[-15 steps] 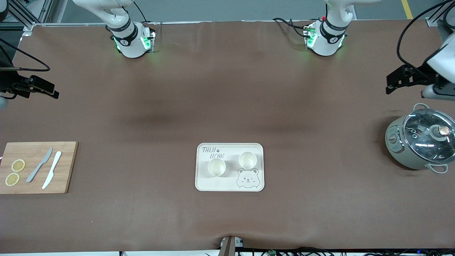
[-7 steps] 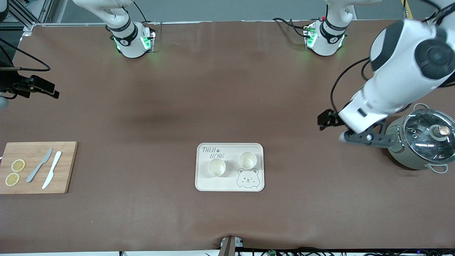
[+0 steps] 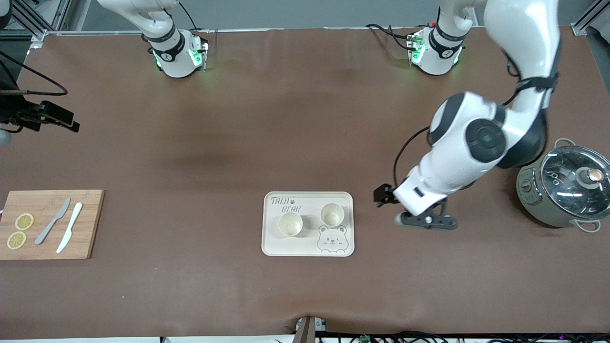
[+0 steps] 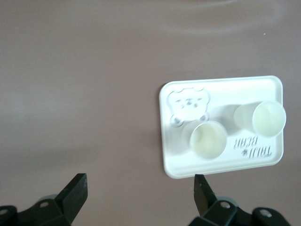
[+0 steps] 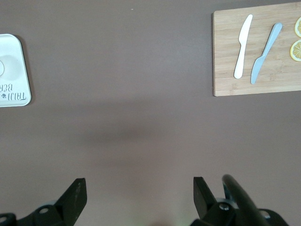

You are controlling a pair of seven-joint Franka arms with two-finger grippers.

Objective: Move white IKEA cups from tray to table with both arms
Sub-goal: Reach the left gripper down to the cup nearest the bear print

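Two white cups stand upright on the bear-printed tray in the middle of the table. One cup is toward the right arm's end; the other cup is just above the bear print. My left gripper is open and empty over bare table beside the tray, toward the left arm's end. The left wrist view shows its open gripper, the tray and both cups. My right gripper waits high at the right arm's end; its wrist view shows it open and empty.
A wooden cutting board with two knives and two lemon slices lies at the right arm's end; it also shows in the right wrist view. A grey-green pot with a glass lid stands at the left arm's end.
My left arm has swung in from the pot's end of the table toward the tray, its gripper coming lower. The right arm, the cups and the tray have not moved.
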